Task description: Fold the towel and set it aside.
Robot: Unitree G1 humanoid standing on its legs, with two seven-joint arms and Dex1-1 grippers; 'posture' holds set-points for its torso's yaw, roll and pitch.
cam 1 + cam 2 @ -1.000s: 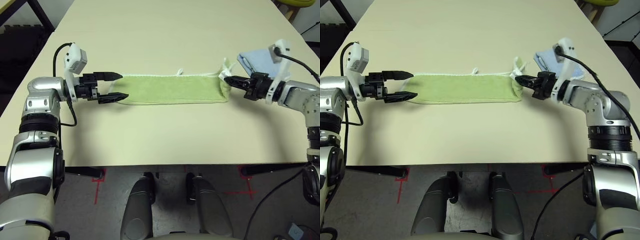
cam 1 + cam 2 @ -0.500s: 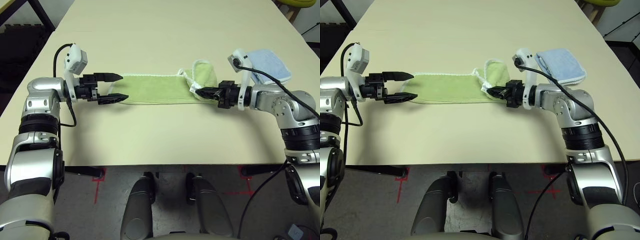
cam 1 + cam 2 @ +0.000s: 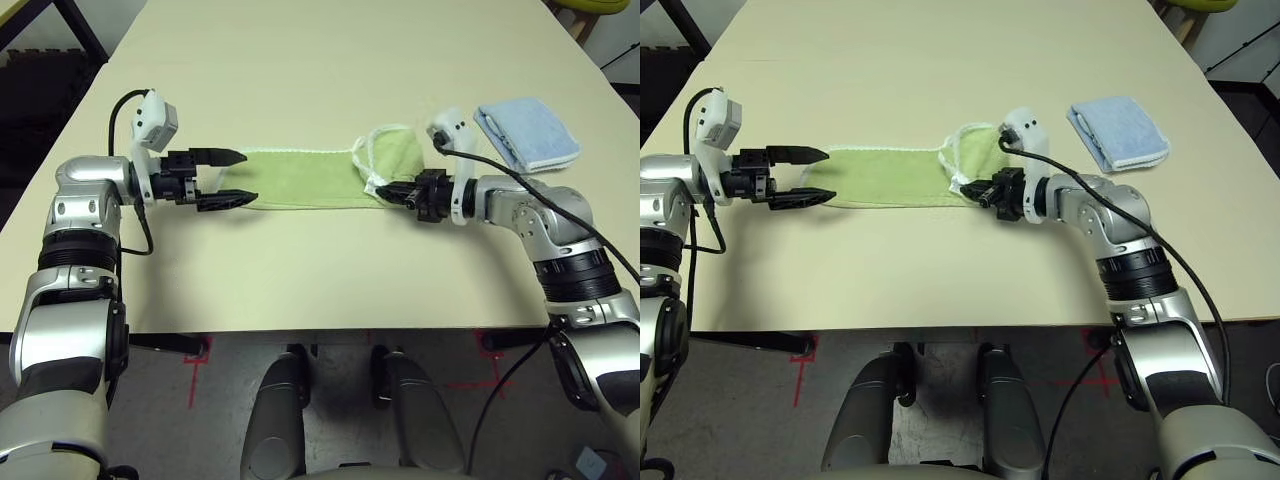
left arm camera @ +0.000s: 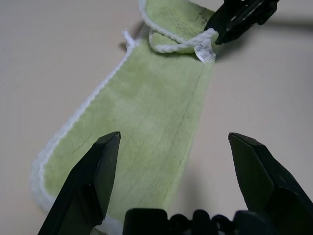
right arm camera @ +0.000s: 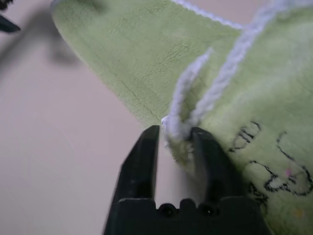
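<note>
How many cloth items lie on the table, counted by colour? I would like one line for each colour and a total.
Light green towel: 1
Light blue folded cloth: 1
Total: 2

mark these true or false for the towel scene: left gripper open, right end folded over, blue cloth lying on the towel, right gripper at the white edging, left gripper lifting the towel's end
1. The left gripper is open. True.
2. The towel has its right end folded back over itself. True.
3. The blue cloth lies on the towel. False: it sits apart on the table, beyond the right arm.
4. The right gripper has the towel's white edging between its fingers. True.
5. The left gripper lifts the towel's left end. False: its fingers straddle that end, which lies flat.
</note>
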